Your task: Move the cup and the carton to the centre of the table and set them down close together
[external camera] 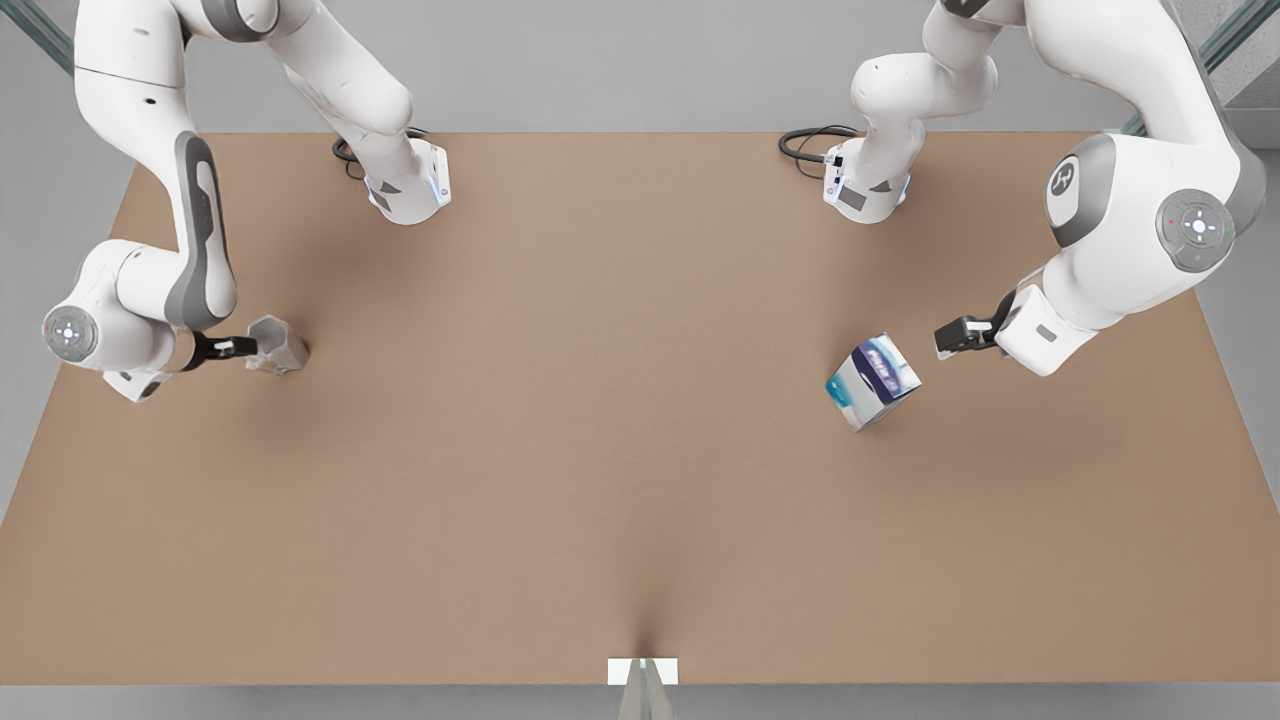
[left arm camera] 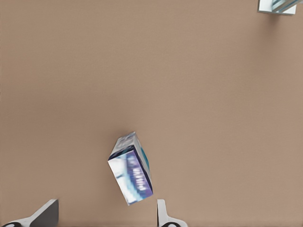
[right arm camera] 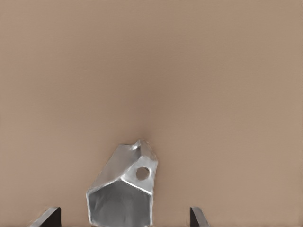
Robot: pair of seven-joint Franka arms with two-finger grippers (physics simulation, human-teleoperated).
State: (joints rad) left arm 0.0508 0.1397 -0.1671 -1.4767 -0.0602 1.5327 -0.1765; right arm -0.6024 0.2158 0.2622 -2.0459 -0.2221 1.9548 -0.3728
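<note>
Nearby, left jaws gape beside carton; right jaws gape around cup.

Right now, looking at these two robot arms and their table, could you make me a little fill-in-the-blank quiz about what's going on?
1. The left gripper is nearest the ____.
2. The right gripper reaches toward the ____.
3. The carton and the cup both rest on the brown ____.
4. In the front view, the cup sits on the picture's ____ side.

Missing words: carton; cup; table; left
</note>
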